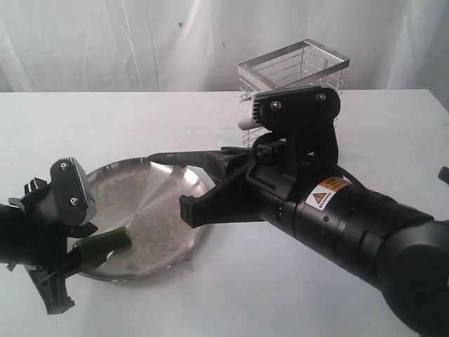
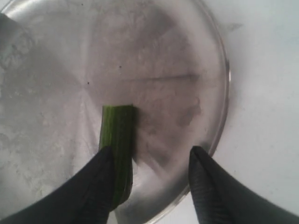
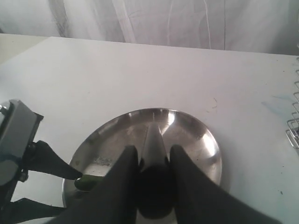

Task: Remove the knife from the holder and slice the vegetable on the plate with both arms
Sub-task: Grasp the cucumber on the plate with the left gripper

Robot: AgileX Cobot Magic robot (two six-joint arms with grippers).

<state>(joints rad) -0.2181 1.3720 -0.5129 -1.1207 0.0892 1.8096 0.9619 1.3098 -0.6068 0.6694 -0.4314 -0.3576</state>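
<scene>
Clenching the small black-handled knife [image 3: 153, 140], our right claw [image 3: 150, 156] aims its dark blade over the round scuffed steel plate [image 2: 219, 70], ready, we judge, to cut. Our left claw [image 2: 152, 154] gapes, holding nothing; the dark green cucumber piece [image 2: 117, 135] lies against one finger [image 2: 93, 182] near the plate's rim. Open white desk [image 2: 266, 93] surrounds it; the steel wire holder [image 1: 295, 63] stands beyond.

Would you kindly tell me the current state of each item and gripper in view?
left gripper: open, jaws astride the vegetable.
right gripper: shut on the knife.
knife: held, blade pointing over the plate.
vegetable: lying on the plate, ungripped.
plate: flat on the table.
holder: upright, beyond the plate.
</scene>
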